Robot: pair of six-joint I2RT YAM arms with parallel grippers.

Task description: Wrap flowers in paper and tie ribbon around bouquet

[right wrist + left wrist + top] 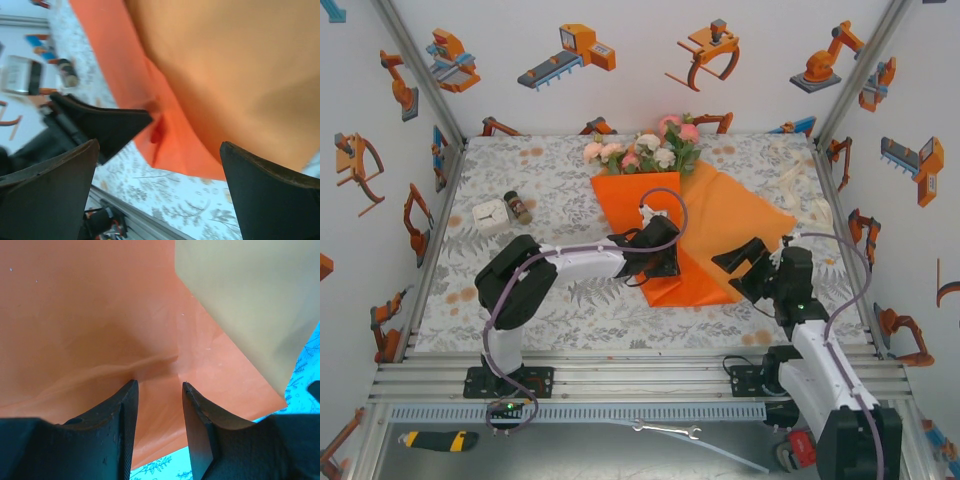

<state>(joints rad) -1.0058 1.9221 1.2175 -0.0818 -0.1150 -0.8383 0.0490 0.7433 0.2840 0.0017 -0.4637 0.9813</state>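
Note:
The flowers (645,150), pink and cream roses, lie at the back of the table with their stems under the paper (730,215). This orange sheet is spread mid-table, and its left part (635,195) is folded over the stems. My left gripper (660,262) (157,385) is at the paper's (90,315) near left edge, jaws partly apart, tips against the sheet beside a crease. My right gripper (748,270) (160,147) hovers wide open over the near right edge of the paper (225,75), holding nothing. The cream ribbon (808,200) lies bunched at the far right.
A white box (490,215) and a small dark bottle (517,207) stand at the left of the leaf-print tablecloth (580,300). A wrench (665,430) and a yellow-black knife (438,440) lie below the rail, off the table. Walls close in on three sides.

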